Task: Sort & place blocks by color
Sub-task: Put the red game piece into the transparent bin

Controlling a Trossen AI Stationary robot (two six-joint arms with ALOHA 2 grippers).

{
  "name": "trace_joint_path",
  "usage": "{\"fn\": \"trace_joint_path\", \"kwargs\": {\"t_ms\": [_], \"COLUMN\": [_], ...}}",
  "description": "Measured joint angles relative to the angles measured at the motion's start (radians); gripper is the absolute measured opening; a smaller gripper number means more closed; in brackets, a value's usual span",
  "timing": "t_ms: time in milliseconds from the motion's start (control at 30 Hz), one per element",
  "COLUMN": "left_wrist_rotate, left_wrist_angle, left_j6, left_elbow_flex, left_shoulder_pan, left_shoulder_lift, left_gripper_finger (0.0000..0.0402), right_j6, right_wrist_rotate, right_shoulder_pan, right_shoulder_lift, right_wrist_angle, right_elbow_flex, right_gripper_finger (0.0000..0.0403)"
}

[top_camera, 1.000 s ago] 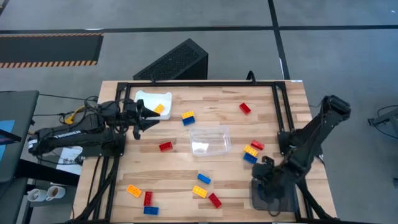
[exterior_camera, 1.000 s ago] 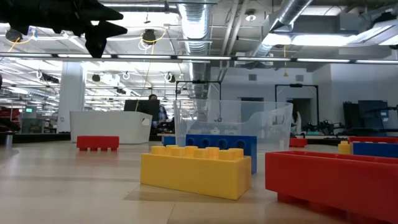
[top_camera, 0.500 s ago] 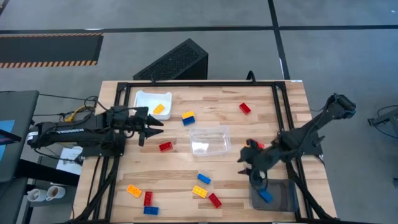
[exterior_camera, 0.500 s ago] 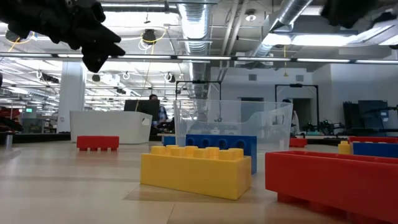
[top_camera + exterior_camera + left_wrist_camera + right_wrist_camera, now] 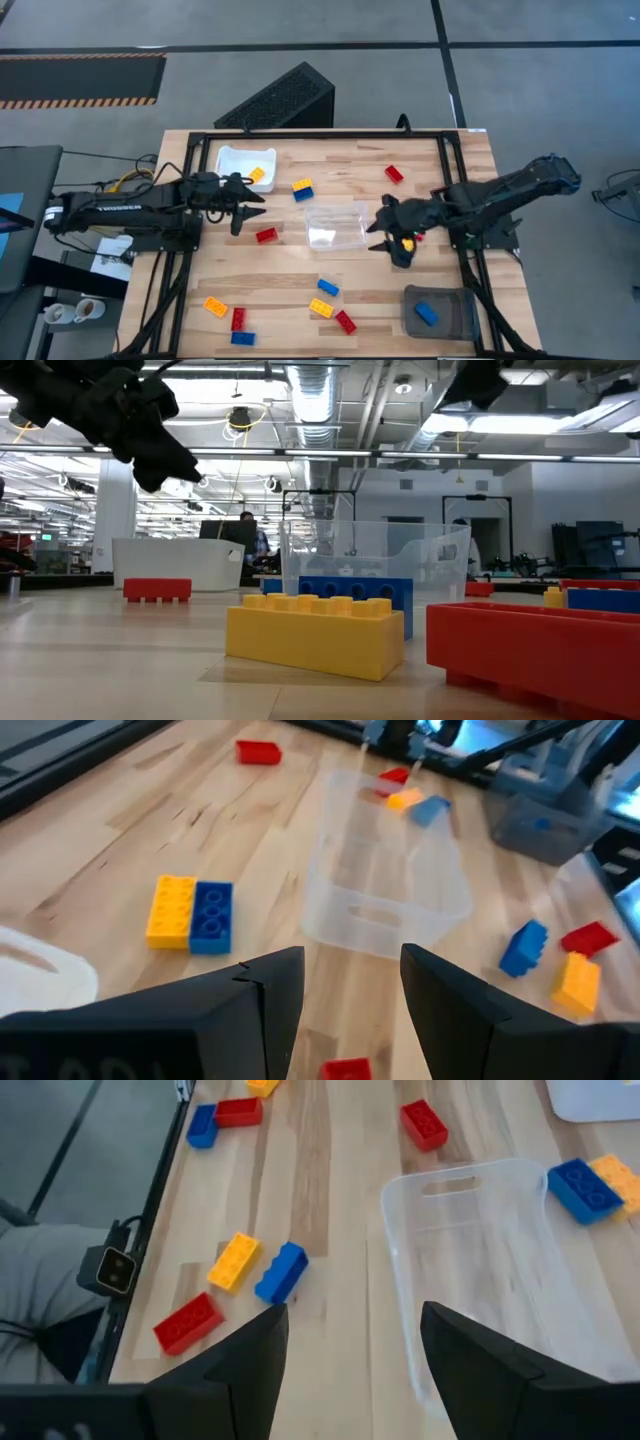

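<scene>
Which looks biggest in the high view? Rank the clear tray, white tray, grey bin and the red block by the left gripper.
1. Grey bin
2. Clear tray and white tray: look alike, unranked
3. Red block, far smaller

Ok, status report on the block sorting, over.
Left pincer open, empty, above small red plastic brick. Right pincer open, empty, beside clear plastic tub. Nothing blocking.

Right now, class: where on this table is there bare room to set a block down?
Bare wood lies between the clear tray and the near-edge blocks; another patch sits between the yellow-blue pair and the far red block. Crowded: beside the right gripper.
</scene>
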Motion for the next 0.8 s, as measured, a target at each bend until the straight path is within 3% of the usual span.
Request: {"fn": "trace_joint_path", "kwargs": {"t_ms": [333,800], "left_wrist_rotate": [-0.02,-0.099], "left_wrist_angle": [-0.008,-0.13], "left_j6": [0.017,0.031], "left_elbow_flex": [0.0,0.0], "left_shoulder_pan": [0.0,0.006], "left_shoulder_lift": [0.037,0.04], "left_gripper_finger": [0.016,0.0236], "right_j6": [-0.126,-0.207], "right_wrist_rotate": [-0.153,-0.285], "right_shoulder_pan": [-0.166,-0.271], "right_shoulder_lift": [0.09,0.208], "right_wrist_angle": [0.09,0.291], "right_elbow_flex": [0.0,0.0], "right_gripper_finger": [0.0249,0.0249]}}
